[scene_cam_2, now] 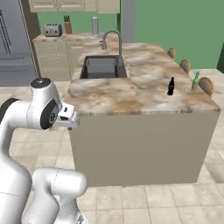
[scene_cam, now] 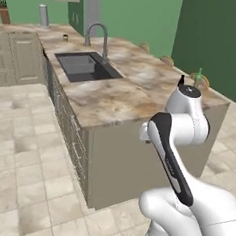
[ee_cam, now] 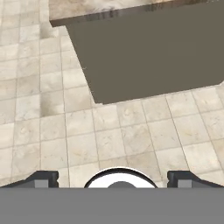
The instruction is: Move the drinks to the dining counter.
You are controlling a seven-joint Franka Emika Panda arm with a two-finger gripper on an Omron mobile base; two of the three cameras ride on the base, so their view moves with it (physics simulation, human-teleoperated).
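Gripper jaws stand wide apart and hold nothing, aimed down at the tiled floor beside the island's plain end panel. Black cola-style bottle and slim green glass bottle stand upright, near each other, on the dining counter close to its stool-side edge. Sink lies farther along the slab.

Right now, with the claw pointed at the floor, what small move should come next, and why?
Probably raise and swing the open claw up over the marbled stone dining counter. In the hand view it faces the floor tiles below the counter's end, holding nothing. The black cola-style bottle and slim green glass bottle already stand on top near the stools, so they look placed.
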